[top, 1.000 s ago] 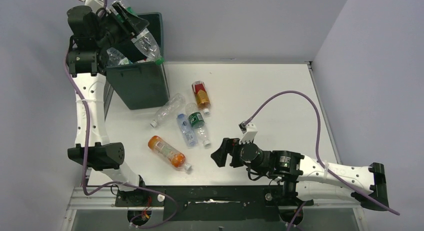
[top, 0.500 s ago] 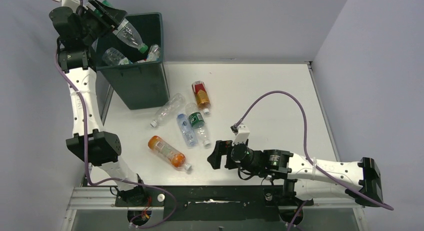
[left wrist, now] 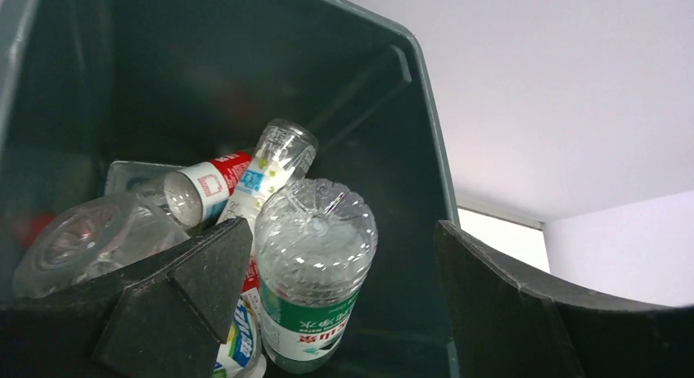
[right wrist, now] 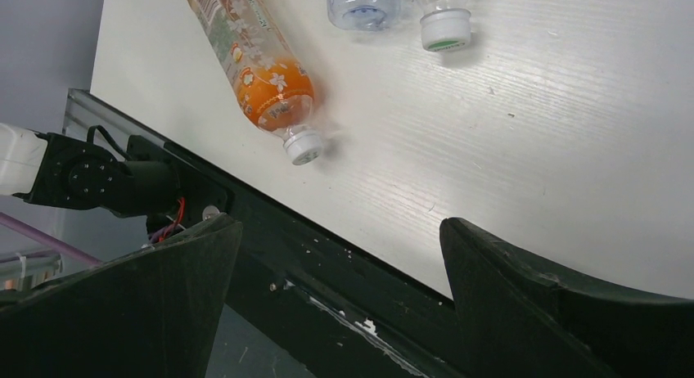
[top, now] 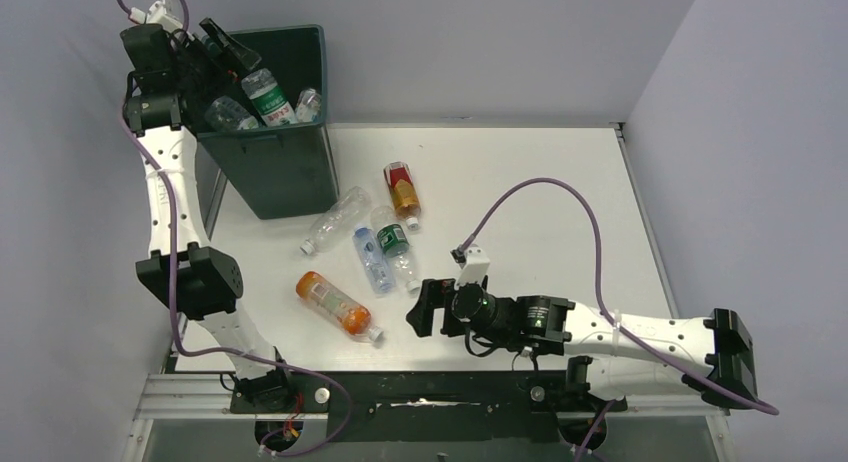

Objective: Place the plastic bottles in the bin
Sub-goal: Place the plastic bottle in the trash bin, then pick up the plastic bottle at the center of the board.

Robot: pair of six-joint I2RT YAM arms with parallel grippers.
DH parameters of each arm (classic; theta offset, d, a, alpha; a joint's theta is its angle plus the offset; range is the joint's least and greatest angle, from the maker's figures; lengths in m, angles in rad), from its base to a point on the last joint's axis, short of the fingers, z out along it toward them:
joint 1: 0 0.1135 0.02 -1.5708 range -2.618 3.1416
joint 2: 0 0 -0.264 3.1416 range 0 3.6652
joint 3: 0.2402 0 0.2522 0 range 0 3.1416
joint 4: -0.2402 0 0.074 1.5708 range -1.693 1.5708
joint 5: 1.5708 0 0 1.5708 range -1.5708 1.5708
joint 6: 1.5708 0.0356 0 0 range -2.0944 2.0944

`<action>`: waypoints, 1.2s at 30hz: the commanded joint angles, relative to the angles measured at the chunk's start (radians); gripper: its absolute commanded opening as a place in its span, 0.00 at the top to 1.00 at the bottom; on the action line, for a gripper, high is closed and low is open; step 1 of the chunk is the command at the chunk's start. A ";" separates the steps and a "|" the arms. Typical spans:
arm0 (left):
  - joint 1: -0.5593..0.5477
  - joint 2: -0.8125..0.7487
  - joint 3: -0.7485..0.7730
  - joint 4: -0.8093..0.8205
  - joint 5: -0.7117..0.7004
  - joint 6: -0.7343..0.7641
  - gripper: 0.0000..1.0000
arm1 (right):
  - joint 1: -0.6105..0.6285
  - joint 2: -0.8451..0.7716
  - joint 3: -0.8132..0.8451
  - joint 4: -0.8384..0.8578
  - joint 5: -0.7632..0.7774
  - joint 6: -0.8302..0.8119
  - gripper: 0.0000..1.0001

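Observation:
The dark green bin stands at the table's back left with several plastic bottles inside. My left gripper hovers open over its rim. In the left wrist view, a clear green-labelled bottle lies base-up in the bin between the spread fingers, with a clear gap to the right finger. On the table lie an orange bottle, a blue-labelled bottle, a green-labelled bottle, a red-and-amber bottle and a clear bottle. My right gripper is open, low, just right of the orange bottle.
The table's near edge and the black mounting rail run under my right gripper. A purple cable arches over the table's right half. Walls close in the table at the back and right.
My left gripper opened and the green-labelled bottle dropped from it into the bin. The left arm pulled back to the left. My right arm slid left towards the orange bottle, still open.

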 commanded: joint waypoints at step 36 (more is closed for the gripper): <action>-0.207 -0.708 -0.696 0.016 0.068 0.022 0.16 | -0.366 0.561 0.326 0.091 -0.302 -0.370 0.26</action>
